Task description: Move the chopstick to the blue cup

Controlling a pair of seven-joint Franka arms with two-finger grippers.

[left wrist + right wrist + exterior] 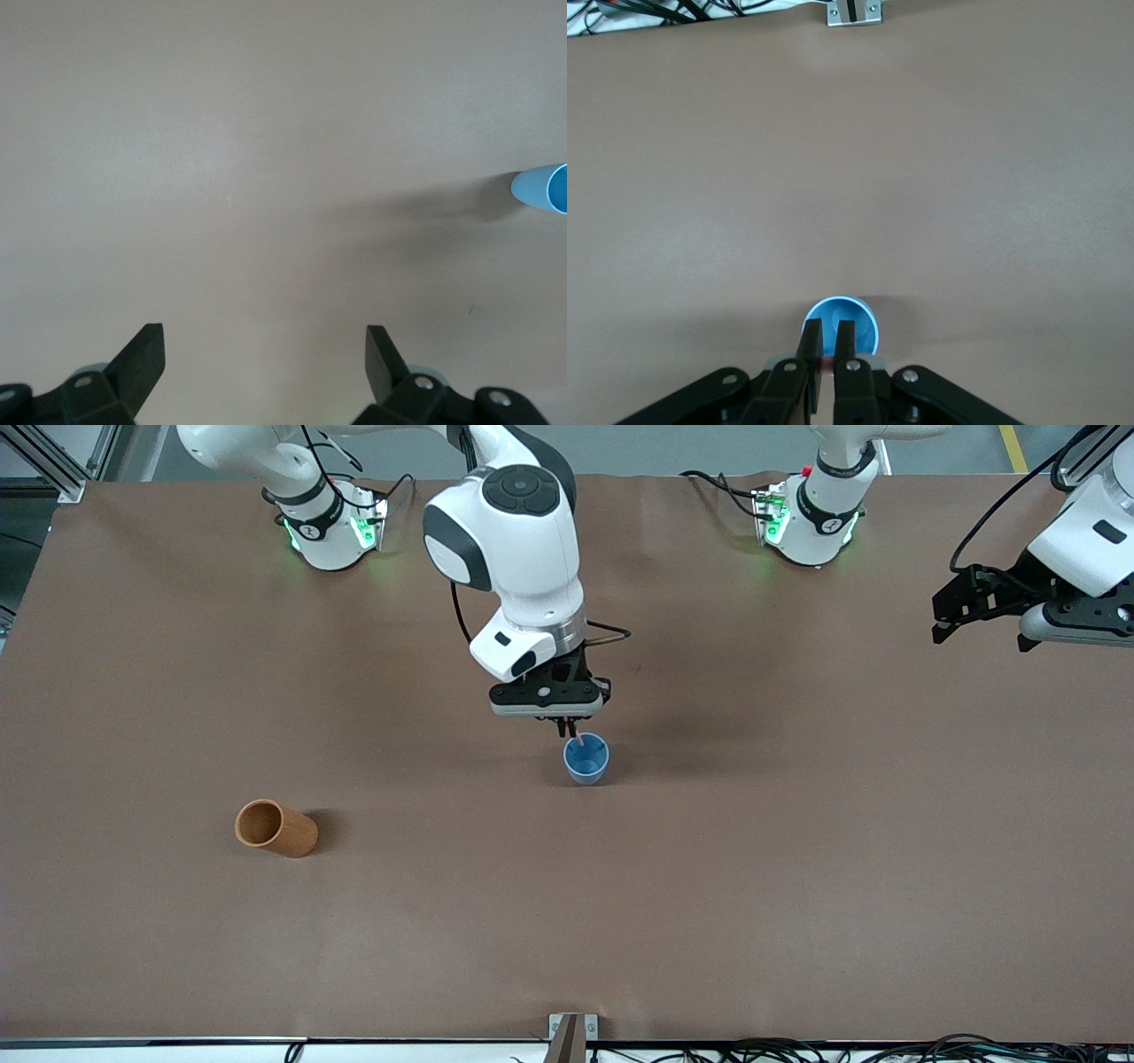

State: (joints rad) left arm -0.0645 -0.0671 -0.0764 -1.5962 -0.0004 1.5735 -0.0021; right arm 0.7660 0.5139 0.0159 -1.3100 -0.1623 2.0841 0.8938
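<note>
Right gripper [571, 732] hangs over blue cup [586, 759] mid-desk, jaws clamped on chopstick [578, 739]; tip dips inside rim; release is left. Left gripper [952, 607] waits, jaws wide, holding 0 items.

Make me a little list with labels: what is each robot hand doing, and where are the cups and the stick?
right gripper: over the blue cup, jaws shut on the chopstick
chopstick: pink, lower end dipping into the blue cup
blue cup: upright, near the middle of the table
left gripper: waiting in the air at the left arm's end of the table, jaws open, holding nothing
orange-brown cup: upright, nearer the front camera than the blue cup, toward the right arm's end
</note>
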